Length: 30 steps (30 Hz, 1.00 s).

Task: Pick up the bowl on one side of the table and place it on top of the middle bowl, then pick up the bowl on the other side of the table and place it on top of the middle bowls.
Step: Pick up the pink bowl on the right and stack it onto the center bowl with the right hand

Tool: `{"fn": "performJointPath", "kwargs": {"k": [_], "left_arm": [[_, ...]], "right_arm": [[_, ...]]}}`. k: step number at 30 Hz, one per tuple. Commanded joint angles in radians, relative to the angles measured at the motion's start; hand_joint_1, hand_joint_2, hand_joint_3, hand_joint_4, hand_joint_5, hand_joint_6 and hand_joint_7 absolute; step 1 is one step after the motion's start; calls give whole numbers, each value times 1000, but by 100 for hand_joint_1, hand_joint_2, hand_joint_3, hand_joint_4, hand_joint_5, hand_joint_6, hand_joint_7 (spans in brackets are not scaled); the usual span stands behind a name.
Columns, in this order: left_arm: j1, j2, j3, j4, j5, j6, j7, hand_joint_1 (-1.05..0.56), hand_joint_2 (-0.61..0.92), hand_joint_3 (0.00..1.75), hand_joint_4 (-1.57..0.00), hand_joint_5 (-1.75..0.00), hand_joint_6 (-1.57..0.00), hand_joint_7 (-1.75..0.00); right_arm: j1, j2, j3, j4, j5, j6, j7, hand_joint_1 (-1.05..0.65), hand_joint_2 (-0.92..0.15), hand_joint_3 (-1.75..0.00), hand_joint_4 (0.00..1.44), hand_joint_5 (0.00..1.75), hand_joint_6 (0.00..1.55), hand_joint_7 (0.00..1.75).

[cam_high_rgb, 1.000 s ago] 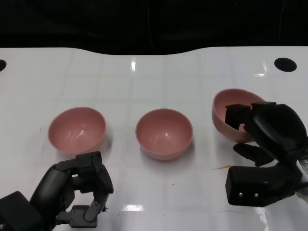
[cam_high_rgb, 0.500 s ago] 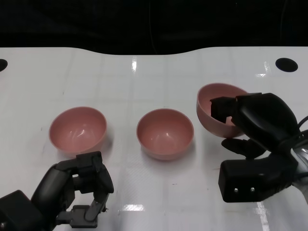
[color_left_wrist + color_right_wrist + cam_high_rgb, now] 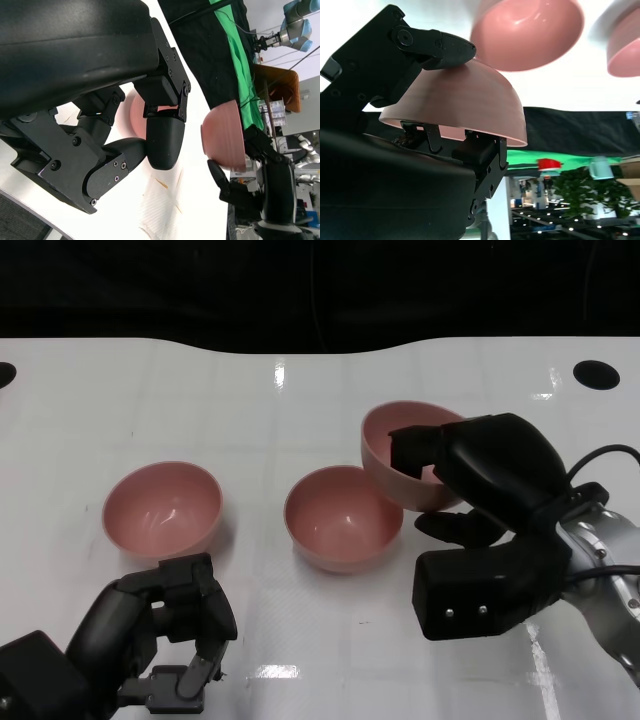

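1. Head view: held bowl (image 3: 395,455), pink, gripped at its rim by the right hand (image 3: 470,485), fingers inside and outside the wall. It is tilted, its opening facing up and toward the robot's right, and it sits raised just beside the middle bowl (image 3: 343,517), overlapping that bowl's right rim.
2. Middle bowl: pink, upright, opening upward, on the white table (image 3: 300,410).
3. Left bowl (image 3: 163,510): pink, upright, left of the middle bowl and apart from it.
4. Left hand (image 3: 165,635): near the robot from the left bowl, fingers curled inward, holding nothing.
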Motion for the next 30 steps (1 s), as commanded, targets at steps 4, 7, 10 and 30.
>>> {"fn": "performJointPath", "kwargs": {"k": [4,7,10,30], "left_arm": [[3,-3,-2,21,20,-78,9,-19,46,121,-87,-170,-86,-149],[4,-2,-5,27,27,-85,15,-18,47,120,-88,-170,-87,-149],[7,-5,-6,20,19,-68,16,-18,43,126,-91,-167,-89,-146],[5,-8,-11,39,-4,-102,-10,-16,42,133,-86,-168,-85,-146]], "right_arm": [[-67,25,29,66,-9,-16,-16,-22,-46,-91,97,175,76,155],[-86,39,45,101,-10,-27,-25,-24,-44,-77,96,175,70,172],[-109,59,61,159,-17,-51,-62,-22,-44,-95,96,175,70,174],[-201,146,154,360,-49,-46,-127,-22,-56,-72,93,175,72,155]]}}
